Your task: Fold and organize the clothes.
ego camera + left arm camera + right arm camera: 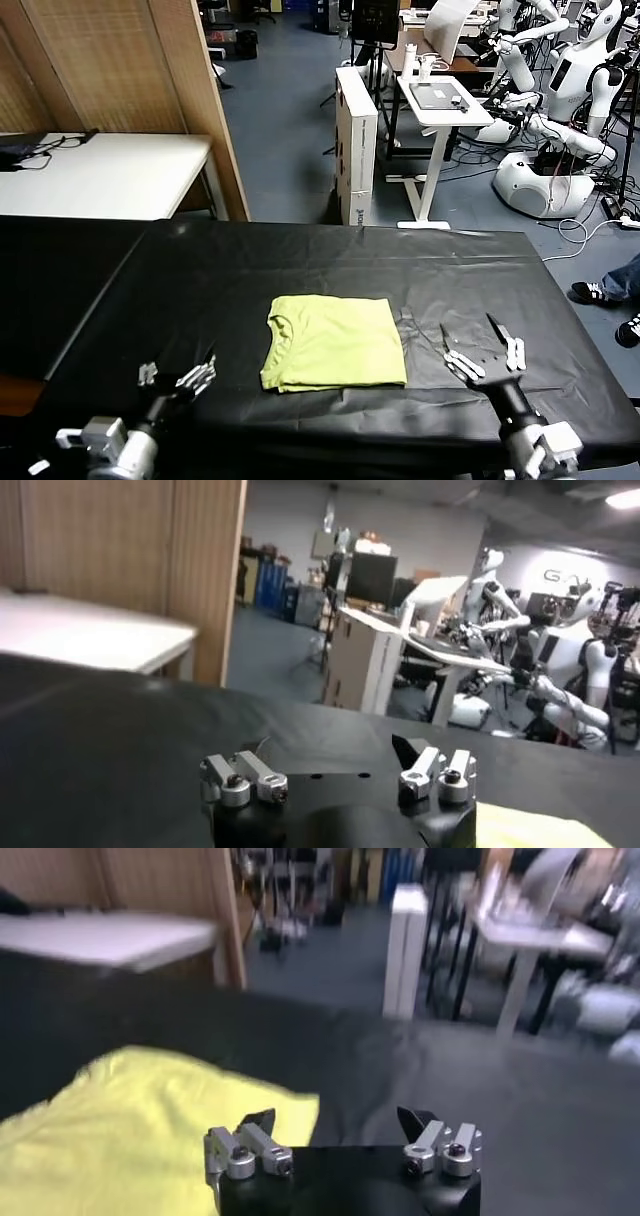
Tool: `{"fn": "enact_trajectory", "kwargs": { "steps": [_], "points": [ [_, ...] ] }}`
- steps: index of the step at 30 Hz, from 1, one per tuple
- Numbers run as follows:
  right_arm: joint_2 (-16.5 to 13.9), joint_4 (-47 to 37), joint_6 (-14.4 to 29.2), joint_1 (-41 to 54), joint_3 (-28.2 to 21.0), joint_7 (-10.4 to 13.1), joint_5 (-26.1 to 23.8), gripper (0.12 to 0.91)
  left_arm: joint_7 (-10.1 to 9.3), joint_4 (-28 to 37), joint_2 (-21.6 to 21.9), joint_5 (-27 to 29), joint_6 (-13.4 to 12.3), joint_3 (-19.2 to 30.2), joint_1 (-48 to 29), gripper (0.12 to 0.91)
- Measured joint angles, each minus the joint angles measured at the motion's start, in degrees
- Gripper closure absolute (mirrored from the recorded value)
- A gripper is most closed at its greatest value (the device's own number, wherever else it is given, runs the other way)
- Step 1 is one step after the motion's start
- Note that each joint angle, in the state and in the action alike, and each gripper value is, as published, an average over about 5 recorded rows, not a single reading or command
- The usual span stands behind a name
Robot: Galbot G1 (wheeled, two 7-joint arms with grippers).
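The lime yellow-green T-shirt (333, 342) lies folded into a flat rectangle on the black table cloth (300, 260), near the table's front middle. It also shows in the right wrist view (130, 1118) and as a corner in the left wrist view (530, 830). My right gripper (482, 345) is open and empty, just right of the shirt and above the cloth. My left gripper (178, 376) is open and empty, at the front left, apart from the shirt.
A white table (100, 175) and a wooden partition (130, 70) stand behind on the left. A white box (356, 140), a small white desk (440, 100) and other white robots (560, 110) stand beyond the table's far edge. A person's shoes (605, 295) show at the right.
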Motion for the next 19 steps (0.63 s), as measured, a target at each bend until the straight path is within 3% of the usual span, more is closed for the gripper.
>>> {"fn": "enact_trajectory", "kwargs": {
  "steps": [6, 19],
  "points": [
    [3.03, -0.46, 6.24, -8.17, 0.81, 0.52, -2.51, 0.118, 0.1, -2.18, -0.56, 1.24, -0.26, -0.81, 4.01, 0.123],
    [5.35, 0.7, 6.56, -12.83, 1.33, 0.82, -3.34, 0.118, 1.78, -3.82, -1.38, 3.92, -0.81, 0.2, 6.71, 0.123]
  ]
}}
